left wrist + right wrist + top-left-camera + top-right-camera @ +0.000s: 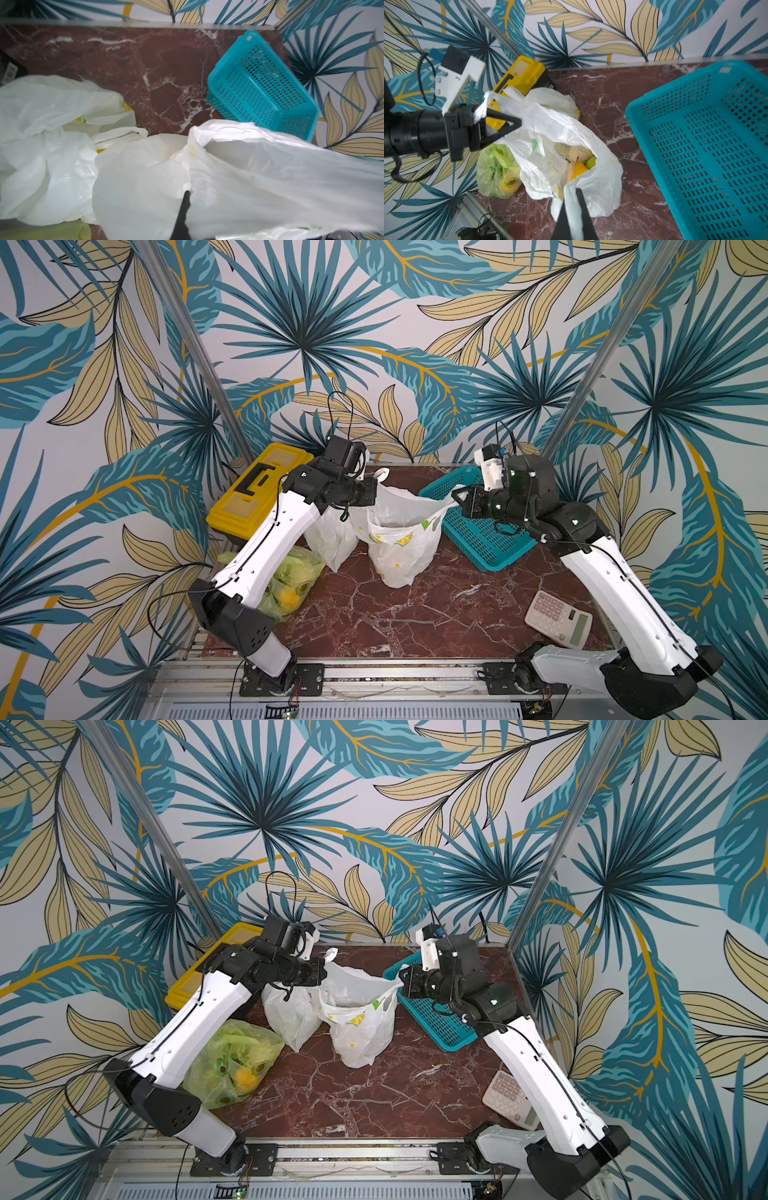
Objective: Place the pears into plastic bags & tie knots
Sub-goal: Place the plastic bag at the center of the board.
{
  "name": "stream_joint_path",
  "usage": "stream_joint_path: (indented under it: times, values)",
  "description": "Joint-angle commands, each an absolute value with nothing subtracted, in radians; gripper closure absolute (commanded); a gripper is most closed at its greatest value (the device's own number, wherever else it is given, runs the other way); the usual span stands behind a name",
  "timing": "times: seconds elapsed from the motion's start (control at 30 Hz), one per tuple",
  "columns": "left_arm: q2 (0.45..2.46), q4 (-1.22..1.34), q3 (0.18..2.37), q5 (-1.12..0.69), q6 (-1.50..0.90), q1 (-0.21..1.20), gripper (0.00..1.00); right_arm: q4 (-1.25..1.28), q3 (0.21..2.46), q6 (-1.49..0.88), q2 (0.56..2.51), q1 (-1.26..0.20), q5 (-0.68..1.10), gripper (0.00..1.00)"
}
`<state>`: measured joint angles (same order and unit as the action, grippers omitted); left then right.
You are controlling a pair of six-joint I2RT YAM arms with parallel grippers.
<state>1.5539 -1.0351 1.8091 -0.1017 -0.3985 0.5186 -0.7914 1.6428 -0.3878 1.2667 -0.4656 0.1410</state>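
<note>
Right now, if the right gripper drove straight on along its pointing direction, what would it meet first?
The white lemon-print plastic bag, whose handle it pinches: the right gripper points into the bag's open mouth, toward the pears inside. The left gripper may lie further along, though depth is unclear.

Walls papered with large teal, beige and mustard palm leaves on pale grey (374, 302) close the far, left and right sides in both top views. A slanting silver metal post (195, 352) rises at the far left corner of a red-brown, white-veined marble tabletop (395, 614), and a second silver post (598, 373) at the far right. A silver aluminium rail (399, 674) runs along the near edge. The light is soft and even.
</note>
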Motion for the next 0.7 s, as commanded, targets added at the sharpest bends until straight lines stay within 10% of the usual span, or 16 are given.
stream_joint_path:
  times: [0.0, 0.4, 0.67]
  values:
    - [1.422, -1.165, 1.805, 0.046, -0.412, 0.583, 1.00, -0.965, 1.776, -0.339, 1.299, -0.462, 0.126, 1.00]
    - [1.422, -1.083, 1.635, 0.030, -0.598, 0.716, 0.98, -1.014, 1.874, -0.282, 1.502, -0.365, 0.007, 1.00]
    - [1.586, -1.046, 1.727, -0.093, -0.414, 0.614, 0.83, -1.170, 1.910, -0.255, 1.431, -0.401, -0.068, 0.53]
